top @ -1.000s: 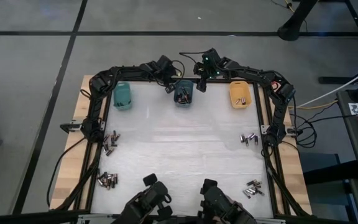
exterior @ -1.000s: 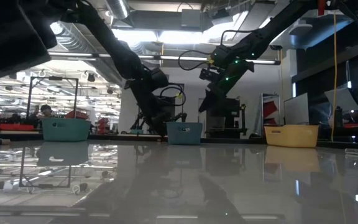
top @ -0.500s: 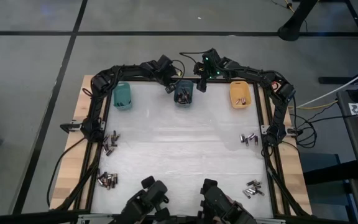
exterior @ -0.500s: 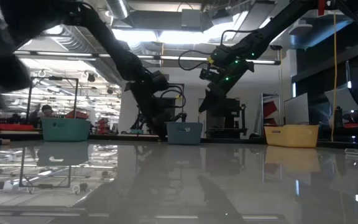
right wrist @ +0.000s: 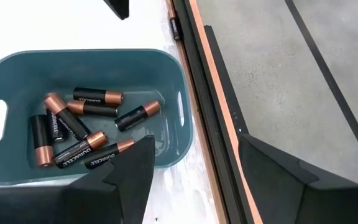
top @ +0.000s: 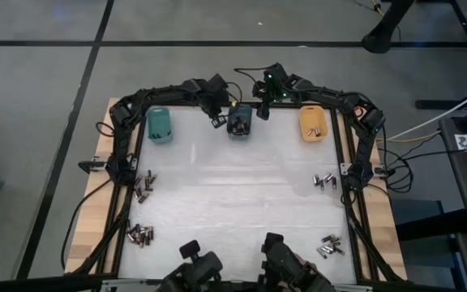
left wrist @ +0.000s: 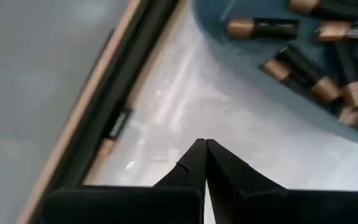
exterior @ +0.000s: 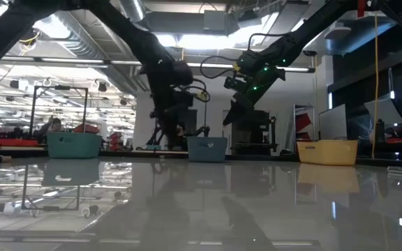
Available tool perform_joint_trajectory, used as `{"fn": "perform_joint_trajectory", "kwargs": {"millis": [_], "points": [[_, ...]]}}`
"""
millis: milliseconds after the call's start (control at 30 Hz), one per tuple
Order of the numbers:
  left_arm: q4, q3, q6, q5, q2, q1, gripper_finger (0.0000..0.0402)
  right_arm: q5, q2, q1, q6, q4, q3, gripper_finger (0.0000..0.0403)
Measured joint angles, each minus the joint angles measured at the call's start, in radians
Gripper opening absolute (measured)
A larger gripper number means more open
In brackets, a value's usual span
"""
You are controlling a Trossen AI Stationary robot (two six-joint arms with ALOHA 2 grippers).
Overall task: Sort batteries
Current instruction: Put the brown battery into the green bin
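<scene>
Several batteries (right wrist: 82,127), black with coppery ends, lie in the blue bin (top: 239,122) at the table's far middle; the bin also shows in the right wrist view (right wrist: 166,68). My left gripper (top: 216,120) is shut and empty just left of that bin, over bare table (left wrist: 202,148). My right gripper (top: 262,109) is open and empty, hovering above the bin's right far corner (right wrist: 197,180). More batteries lie loose in piles at the left (top: 143,186), near left (top: 140,235), right (top: 324,181) and near right (top: 329,245).
A teal bin (top: 160,125) stands at the far left. An orange bin (top: 312,123) at the far right holds a few batteries. A black frame (top: 355,203) runs round the white table top, whose middle (top: 233,195) is bare.
My left gripper has risen and moved toward the table's near side and still sits beside the blue bin. My right gripper has kept still.
</scene>
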Motion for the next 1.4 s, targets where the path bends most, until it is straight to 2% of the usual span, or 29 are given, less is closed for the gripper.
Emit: {"fn": "perform_joint_trajectory", "kwargs": {"millis": [67,133,433,767,833,933,1000,1233,1400], "points": [[0.032,-0.001,0.0,-0.056,0.001,-0.001,0.0,0.0,0.0,0.0,0.0,0.004,0.0,0.0234],[0.071,0.002,0.013,-0.06,0.02,0.014,0.0,0.0,0.0,-0.001,-0.003,0.008,0.0,0.0234],[0.148,0.002,0.025,-0.025,0.12,0.107,0.0,-0.003,0.0,0.0,-0.002,0.001,0.0,0.0234],[0.153,0.002,0.027,0.016,0.123,0.125,0.0,-0.018,0.0,0.0,-0.001,0.002,0.0,0.0234],[0.152,0.003,0.025,0.051,0.123,0.125,0.0,-0.019,0.0,0.0,-0.001,0.003,0.0,0.0234],[0.079,-0.001,0.01,0.167,0.122,0.121,0.0,-0.019,0.0,0.0,-0.001,0.003,0.0,0.0234],[0.042,0.0,0.009,0.193,0.098,0.104,0.0,-0.019,0.0,0.0,-0.001,0.003,0.0,0.0234],[0.109,0.001,0.027,0.04,0.035,0.062,0.0,-0.026,0.0,0.0,-0.003,0.017,0.0,0.0234],[0.126,0.001,0.036,0.031,0.076,0.083,0.0,-0.026,0.001,0.0,-0.003,0.013,0.0,0.0234]]}}
